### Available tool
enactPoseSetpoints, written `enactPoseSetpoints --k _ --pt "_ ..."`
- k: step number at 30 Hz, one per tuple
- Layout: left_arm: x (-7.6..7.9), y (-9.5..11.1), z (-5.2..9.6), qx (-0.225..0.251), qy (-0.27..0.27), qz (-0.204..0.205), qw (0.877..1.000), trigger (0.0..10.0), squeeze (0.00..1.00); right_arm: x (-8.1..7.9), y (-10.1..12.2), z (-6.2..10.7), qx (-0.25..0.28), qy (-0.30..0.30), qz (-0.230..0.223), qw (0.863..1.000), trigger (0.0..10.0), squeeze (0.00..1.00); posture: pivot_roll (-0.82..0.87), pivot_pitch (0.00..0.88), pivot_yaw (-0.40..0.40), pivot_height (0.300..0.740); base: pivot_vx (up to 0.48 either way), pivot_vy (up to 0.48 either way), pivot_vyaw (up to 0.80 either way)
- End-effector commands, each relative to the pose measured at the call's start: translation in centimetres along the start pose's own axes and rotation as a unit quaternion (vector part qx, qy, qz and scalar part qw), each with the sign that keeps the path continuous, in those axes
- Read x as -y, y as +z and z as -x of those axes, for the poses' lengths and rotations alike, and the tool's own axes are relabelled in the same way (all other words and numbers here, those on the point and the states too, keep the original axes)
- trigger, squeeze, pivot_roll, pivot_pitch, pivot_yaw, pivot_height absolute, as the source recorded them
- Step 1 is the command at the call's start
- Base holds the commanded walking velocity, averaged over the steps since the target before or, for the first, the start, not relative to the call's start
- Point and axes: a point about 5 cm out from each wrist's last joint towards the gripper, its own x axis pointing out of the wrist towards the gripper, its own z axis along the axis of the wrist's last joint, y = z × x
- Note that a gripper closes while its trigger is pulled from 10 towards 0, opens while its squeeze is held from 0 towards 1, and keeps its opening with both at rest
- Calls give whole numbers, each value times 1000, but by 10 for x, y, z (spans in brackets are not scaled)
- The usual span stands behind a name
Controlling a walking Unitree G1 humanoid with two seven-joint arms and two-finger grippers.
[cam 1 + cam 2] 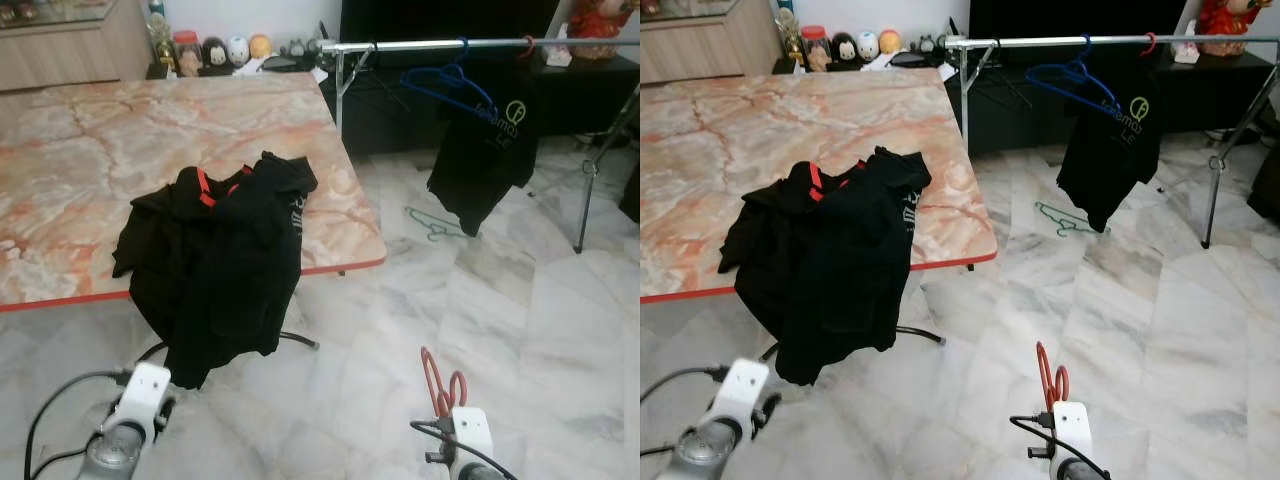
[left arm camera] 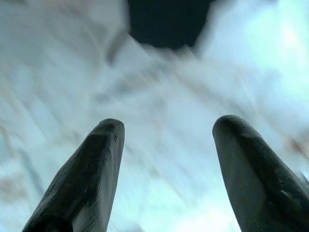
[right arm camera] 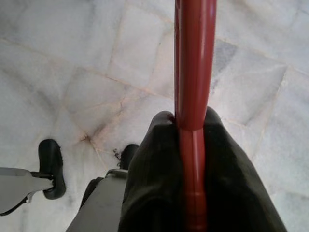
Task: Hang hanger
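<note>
Even daylight, soft shadows; L wrist view motion-blurred, others sharp

Black clothing [image 1: 220, 265] drapes over the marble tabletop [image 1: 90, 150] edge. A red hanger [image 1: 441, 380] rises above the right gripper [image 1: 447, 405]. A blue hanger [image 1: 447, 85] and black shirt [image 1: 485, 150] hang on the rail [image 1: 420, 45].

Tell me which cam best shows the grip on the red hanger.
Right wrist view: both black fingers are shut tight on the red hanger, close up. The eye views show its red loops above the right gripper, with the contact itself hidden.
</note>
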Motion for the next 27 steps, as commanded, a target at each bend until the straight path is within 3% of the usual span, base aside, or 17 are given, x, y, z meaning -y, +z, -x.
enactPoseSetpoints --k 1,8,14,27 --pt "12 -15 0 -37 -17 -6 999 10000 0 1 -2 0 -1 -5 -10 1000 10000 0 39 0 -39 740 0 0 0" --pt "32 -36 0 -101 -20 45 994 10000 0 -3 -4 0 -4 0 -7 1000 10000 0 13 0 -23 740 0 0 0" --pt "40 -24 -5 -91 -39 37 994 10000 0 -3 -5 1 -6 -2 -4 1000 10000 0 9 0 -26 740 0 0 0" --pt "50 -27 -4 -96 -51 57 992 10000 0 0 -4 1 -3 4 15 1000 10000 0 -6 0 -35 740 0 0 0"
